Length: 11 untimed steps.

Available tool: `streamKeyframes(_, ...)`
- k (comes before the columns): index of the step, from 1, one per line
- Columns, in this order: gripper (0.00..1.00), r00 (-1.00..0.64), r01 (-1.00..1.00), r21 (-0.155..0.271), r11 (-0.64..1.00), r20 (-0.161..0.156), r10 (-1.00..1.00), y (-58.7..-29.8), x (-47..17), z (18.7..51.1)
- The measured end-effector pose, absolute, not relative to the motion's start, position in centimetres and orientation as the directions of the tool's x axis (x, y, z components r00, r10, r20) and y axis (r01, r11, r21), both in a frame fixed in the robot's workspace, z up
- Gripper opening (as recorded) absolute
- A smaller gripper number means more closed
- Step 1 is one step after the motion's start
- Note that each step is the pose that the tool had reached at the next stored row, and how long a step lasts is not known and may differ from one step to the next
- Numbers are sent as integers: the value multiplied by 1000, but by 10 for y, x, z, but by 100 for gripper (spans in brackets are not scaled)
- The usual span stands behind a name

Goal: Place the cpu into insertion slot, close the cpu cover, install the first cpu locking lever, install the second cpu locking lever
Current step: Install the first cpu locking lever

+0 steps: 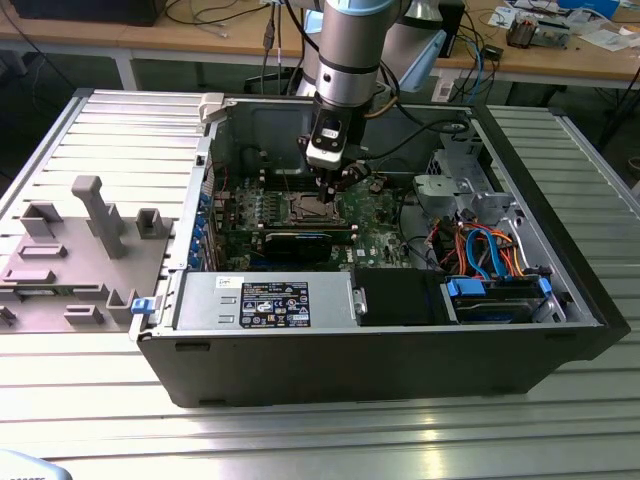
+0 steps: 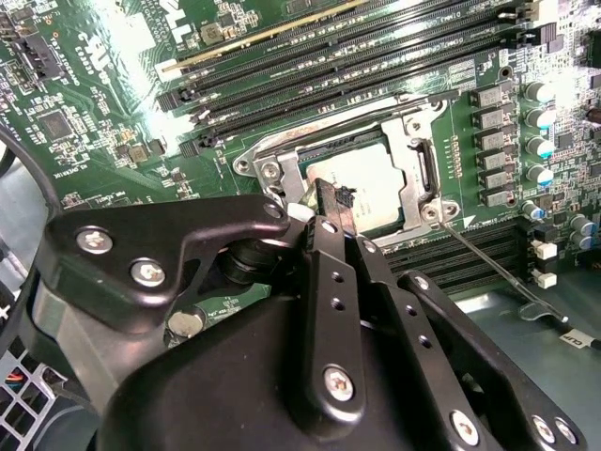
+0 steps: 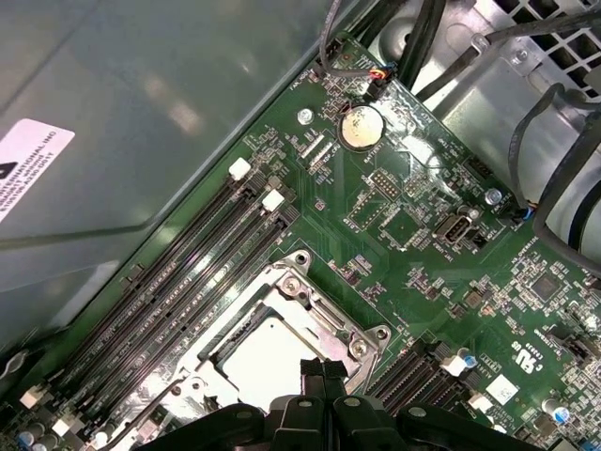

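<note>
Second wrist view. Shows the gripper [image 2: 331, 199] clenched, fingertips [image 2: 336, 209] pressed together with nothing seen between them, hanging right over one edge of the cpu [image 2: 371, 178]. Cannot tell whether touching or just above. Finds the cpu seated flat in the insertion slot [image 2: 246, 165], pale metal top up, with the cpu cover [image 2: 418, 141] lying down around it as a silvery frame. Looks placed and covered already. Picks out a thin metal lever [image 2: 498, 268] running from one corner of the slot out across dark slots and away from the frame; reads as unlatched, though hard to be sure. Puts the frame's longer sides parallel to the memory slots [image 2: 329, 56] on the green motherboard [image 2: 94, 113].

First wrist view. Gives the same closed tip at the frame's edge, with the cpu just past it and a coin battery [image 3: 360, 127] well apart, further along the board.

Exterior view. Sets the arm [image 1: 350, 50] reaching straight down into the open computer case [image 1: 350, 370], tip at the slot near the middle of the board.

As for writing: notes a printed label [image 1: 275, 303] on the power supply box [image 1: 200, 300] and a white sticker [image 3: 28, 160] on the case wall. Leaves the wording unread, likewise the small white print on the board.
</note>
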State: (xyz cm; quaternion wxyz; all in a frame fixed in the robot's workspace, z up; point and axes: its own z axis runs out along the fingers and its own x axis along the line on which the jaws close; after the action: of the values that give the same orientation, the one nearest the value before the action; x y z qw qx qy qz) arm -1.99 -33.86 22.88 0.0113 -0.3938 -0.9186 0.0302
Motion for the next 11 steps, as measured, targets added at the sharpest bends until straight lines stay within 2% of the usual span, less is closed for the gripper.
streamKeyframes(11,11,-698,715,-64,696,-3,716,-339,-20,229)
